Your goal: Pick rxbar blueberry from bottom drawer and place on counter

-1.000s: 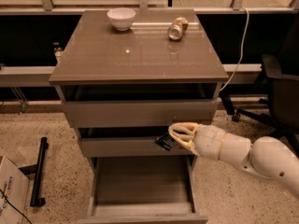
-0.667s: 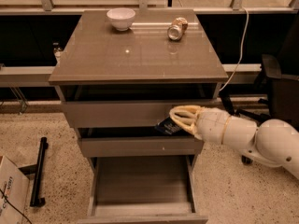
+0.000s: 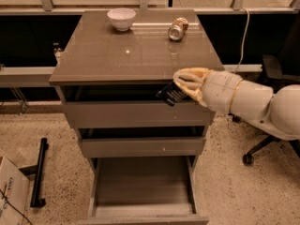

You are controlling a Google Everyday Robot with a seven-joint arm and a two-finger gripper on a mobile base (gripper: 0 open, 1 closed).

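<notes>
My gripper (image 3: 185,89) is shut on the rxbar blueberry (image 3: 171,94), a small dark bar with pale print. It holds the bar in the air in front of the cabinet, just above the level of the front right edge of the counter (image 3: 117,55). The arm comes in from the right. The bottom drawer (image 3: 143,184) is pulled open below and its flat grey inside holds nothing.
A white bowl (image 3: 121,18) stands at the back left of the counter and a shiny can (image 3: 177,29) lies at the back right. An office chair (image 3: 272,78) stands to the right. A cardboard box (image 3: 11,198) and a black bar (image 3: 38,172) lie on the floor at the left.
My gripper has risen with the bar from the level of the middle drawer to just above the level of the counter's front edge.
</notes>
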